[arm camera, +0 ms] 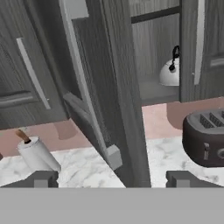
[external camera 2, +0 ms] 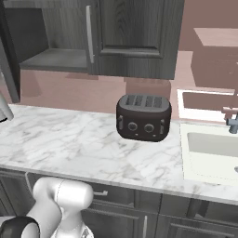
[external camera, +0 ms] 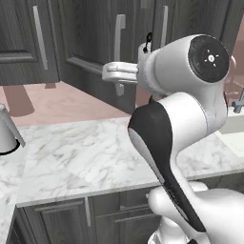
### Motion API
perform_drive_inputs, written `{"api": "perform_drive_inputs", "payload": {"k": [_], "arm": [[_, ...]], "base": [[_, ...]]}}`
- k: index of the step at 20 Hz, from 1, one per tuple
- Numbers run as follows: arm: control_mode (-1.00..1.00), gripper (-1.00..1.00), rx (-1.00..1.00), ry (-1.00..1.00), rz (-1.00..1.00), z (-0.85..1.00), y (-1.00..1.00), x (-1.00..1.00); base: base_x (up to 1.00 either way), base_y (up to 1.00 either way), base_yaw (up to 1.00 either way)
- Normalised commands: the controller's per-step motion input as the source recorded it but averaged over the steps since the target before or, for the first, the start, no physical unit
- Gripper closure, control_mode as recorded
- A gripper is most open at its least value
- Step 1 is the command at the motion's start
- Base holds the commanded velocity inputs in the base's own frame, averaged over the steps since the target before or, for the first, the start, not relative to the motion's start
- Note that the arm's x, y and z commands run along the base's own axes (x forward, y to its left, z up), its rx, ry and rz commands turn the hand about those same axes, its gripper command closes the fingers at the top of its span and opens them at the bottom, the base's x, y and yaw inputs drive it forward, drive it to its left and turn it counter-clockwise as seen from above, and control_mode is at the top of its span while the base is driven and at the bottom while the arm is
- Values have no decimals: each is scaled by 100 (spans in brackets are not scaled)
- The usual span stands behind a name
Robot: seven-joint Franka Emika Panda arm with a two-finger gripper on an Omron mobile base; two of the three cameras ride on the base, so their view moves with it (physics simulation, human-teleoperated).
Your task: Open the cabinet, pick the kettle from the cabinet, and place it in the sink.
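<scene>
Kettle (arm camera: 169,72) inside the open cabinet (arm camera: 118,65), on its lower shelf, partly hidden behind the right-hand door. Cabinet door swung outward, its long silver handle (arm camera: 85,94) ahead of the spread fingertips (arm camera: 41,178) of the gripper (arm camera: 111,178), untouched. Toaster (external camera 2: 143,117) on the marble counter (external camera 2: 69,139), left of the sink (external camera 2: 209,153). Paper towel roll (arm camera: 37,153) at left.

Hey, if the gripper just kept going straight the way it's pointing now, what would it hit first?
Most likely the open cabinet door, whose edge and handle sit dead ahead of the open gripper. The kettle lies off to the side; depth is hard to judge.
</scene>
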Motion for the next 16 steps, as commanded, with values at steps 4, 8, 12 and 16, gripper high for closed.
{"api": "perform_drive_inputs", "payload": {"k": [4,8,12,16], "arm": [[-100,-100,19,0,0,-1,-51,-15],[-100,-100,21,0,2,-1,-53,-7],[-100,-100,15,1,4,0,-48,-3],[-100,-100,14,5,5,0,-44,0]], "base": [[0,0,0],[0,0,0],[0,0,0],[0,0,0]]}}
